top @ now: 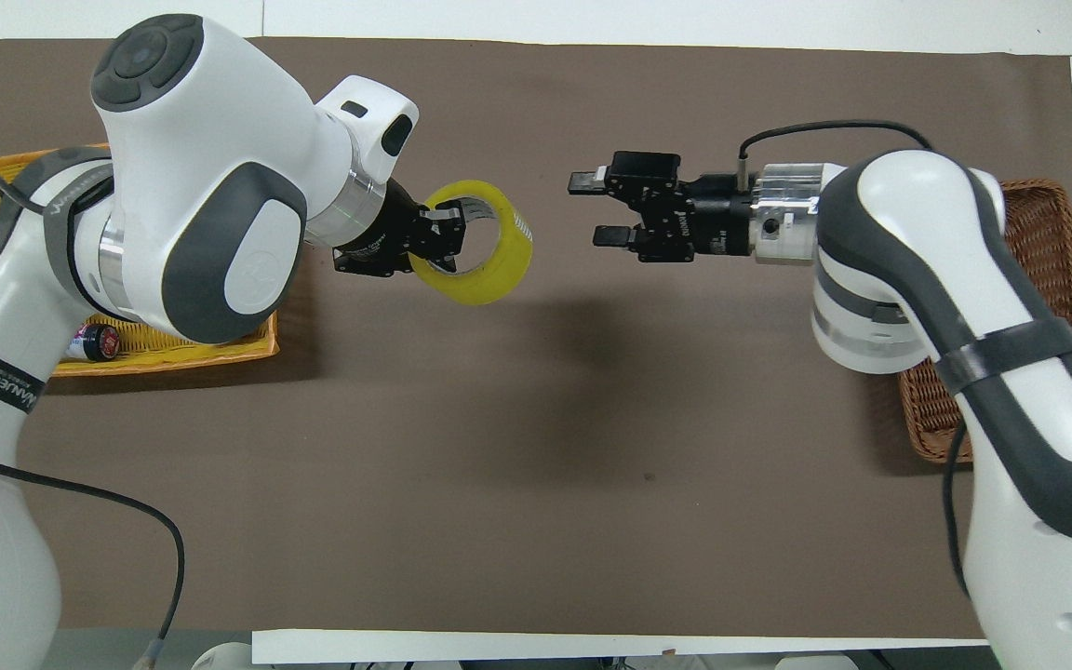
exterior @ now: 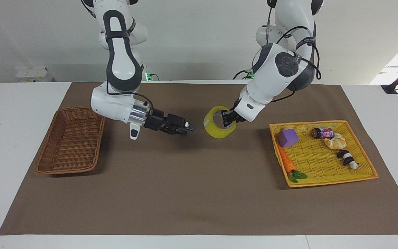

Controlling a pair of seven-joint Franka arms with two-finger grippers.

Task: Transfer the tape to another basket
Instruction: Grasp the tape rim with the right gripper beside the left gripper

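Tape (exterior: 217, 122) in left hand (exterior: 229, 118); right hand (exterior: 188, 128) beside

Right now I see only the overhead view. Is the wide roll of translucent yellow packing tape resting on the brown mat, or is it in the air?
Observer: It is in the air. The left gripper holds the tape clear of the brown mat.
Operator: Is the open right gripper at the tape's height?
Observer: Roughly, yes. It is raised off the mat too, and apart from the tape.
Operator: The left arm hides the flat yellow woven tray. What lies in it?
Observer: A purple block, a toy carrot, a croissant, a small panda figure and a little bottle.
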